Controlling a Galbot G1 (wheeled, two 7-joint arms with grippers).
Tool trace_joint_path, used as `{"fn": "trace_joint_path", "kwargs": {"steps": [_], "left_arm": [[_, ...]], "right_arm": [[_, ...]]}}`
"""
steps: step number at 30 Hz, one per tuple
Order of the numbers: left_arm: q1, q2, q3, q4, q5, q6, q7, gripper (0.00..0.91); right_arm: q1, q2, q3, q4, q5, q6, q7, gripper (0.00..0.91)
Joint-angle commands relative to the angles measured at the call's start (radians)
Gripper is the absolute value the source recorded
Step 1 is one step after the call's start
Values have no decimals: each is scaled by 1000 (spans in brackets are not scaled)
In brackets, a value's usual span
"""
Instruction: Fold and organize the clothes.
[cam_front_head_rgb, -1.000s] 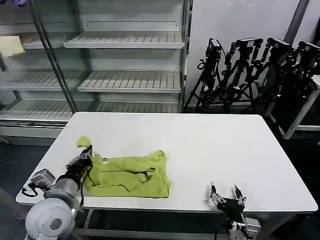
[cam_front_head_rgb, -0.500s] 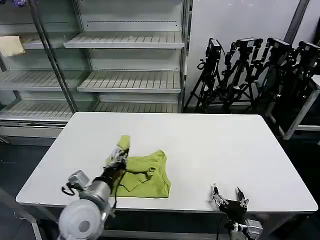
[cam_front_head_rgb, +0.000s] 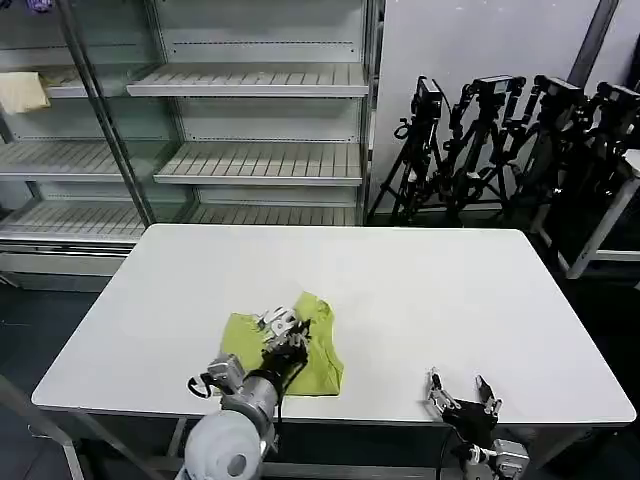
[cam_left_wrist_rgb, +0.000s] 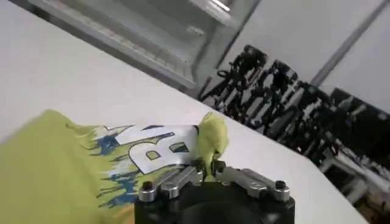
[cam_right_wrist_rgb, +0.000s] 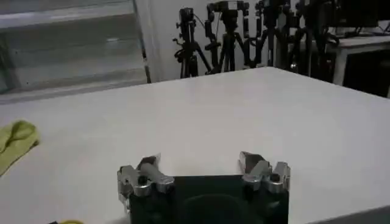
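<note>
The left pincer, clamped on a fold of the lime shirt, has swept from the surface's left edge across to the middle of the garment in the past second, dragging the left side over the rest. The shirt, spread wide a moment ago, now lies as a narrower bundle near the front of the white surface, left of centre. The left wrist view shows a blue-and-white print turned upward, with a pinch of fabric between the closed fingers. The right pincer waits at the front edge, well apart from the shirt, its fingers spread. One fold looks nearly laid; release likely follows
</note>
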Motion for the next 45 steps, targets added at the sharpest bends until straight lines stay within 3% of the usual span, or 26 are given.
{"fn": "trace_joint_path", "kwargs": {"steps": [1, 11, 19, 25, 39, 45], "left_arm": [[6, -33, 80, -35, 99, 4, 3, 907], [30, -36, -18, -114, 66, -9, -4, 907], [153, 82, -218, -167, 87, 15, -17, 907], [173, 153, -350, -113, -23, 69, -45, 907], [128, 176, -370, 4, -343, 147, -30, 907], [96, 169, -342, 61, -375, 153, 2, 907]], "right_arm": [[2, 1, 0, -4, 0, 2, 0, 907], [9, 8, -15, -7, -6, 1, -1, 907], [18, 14, -23, -20, -4, 7, -6, 907], [28, 12, -29, -22, -3, 6, -6, 907], [6, 3, -2, -6, 7, 7, -10, 907], [1, 0, 2, 5, 7, 4, -9, 907]]}}
